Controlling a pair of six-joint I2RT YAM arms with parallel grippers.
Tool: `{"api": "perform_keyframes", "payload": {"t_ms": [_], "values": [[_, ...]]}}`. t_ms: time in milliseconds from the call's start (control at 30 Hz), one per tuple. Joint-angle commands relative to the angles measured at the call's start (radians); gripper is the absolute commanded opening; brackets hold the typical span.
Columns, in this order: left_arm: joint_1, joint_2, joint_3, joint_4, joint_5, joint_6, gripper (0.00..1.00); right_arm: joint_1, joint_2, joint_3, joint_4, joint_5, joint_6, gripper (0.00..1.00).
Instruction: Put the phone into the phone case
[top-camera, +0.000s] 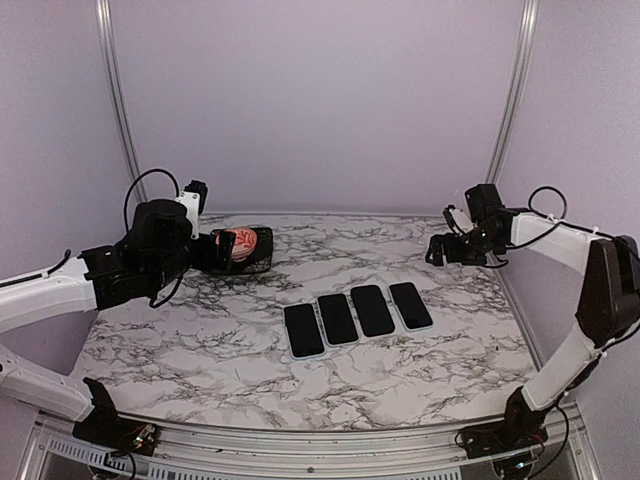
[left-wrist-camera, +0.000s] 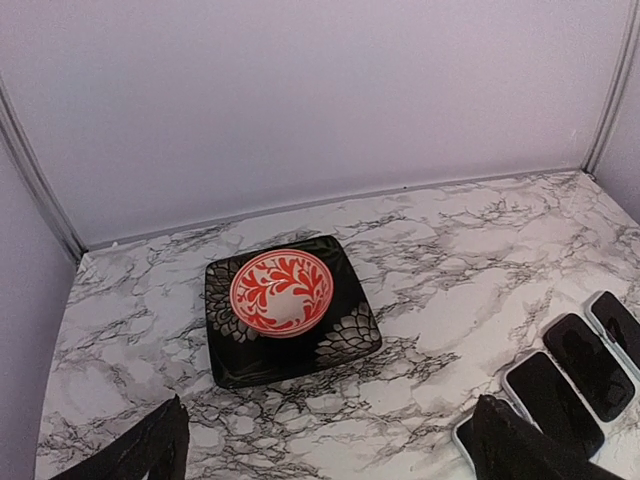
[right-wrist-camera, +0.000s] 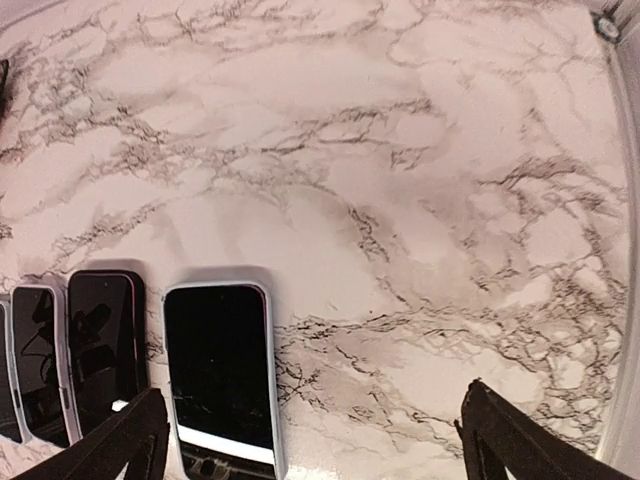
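Four dark phones lie side by side mid-table (top-camera: 303, 330), (top-camera: 338, 319), (top-camera: 373, 310), (top-camera: 411, 305). In the right wrist view the rightmost phone (right-wrist-camera: 218, 360) lies in a light phone case (right-wrist-camera: 270, 400). A white strip of reflected light shows on the phone's glossy face towards its near end. Beside it lies a dark-edged phone (right-wrist-camera: 100, 345). My right gripper (right-wrist-camera: 320, 445) hangs open above bare marble to the right of that case (top-camera: 436, 250). My left gripper (left-wrist-camera: 330, 450) is open and empty at the far left (top-camera: 213, 252), just short of a black plate.
A black square plate (left-wrist-camera: 290, 360) at the back left carries an upright red-and-white bowl (left-wrist-camera: 282, 291). Lilac walls with metal posts (top-camera: 115, 100) close in the back and sides. The marble table (top-camera: 200, 360) ends at a metal rail near the arm bases.
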Motion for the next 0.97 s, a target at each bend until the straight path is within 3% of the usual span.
{"api": "perform_keyframes", "payload": {"t_ms": [0, 200, 333, 500, 933], "values": [[0.151, 0.030, 0.029, -0.030, 0.035, -0.088, 0.99, -0.005, -0.136, -0.131, 0.286, 0.107, 0.028, 0.99], [0.367, 0.047, -0.016, 0.082, 0.055, -0.135, 0.99, -0.006, -0.282, -0.372, 0.651, 0.160, 0.032, 0.99], [0.472, 0.010, -0.117, 0.209, 0.029, -0.143, 0.99, -0.006, -0.303, -0.450, 0.750, 0.093, 0.045, 0.99], [0.523, -0.022, -0.204, 0.302, -0.058, -0.068, 0.99, -0.006, -0.294, -0.508, 0.816, 0.099, 0.089, 0.99], [0.548, 0.006, -0.224, 0.330, -0.061, -0.054, 0.99, -0.006, -0.259, -0.561, 0.954, 0.144, 0.079, 0.99]]}}
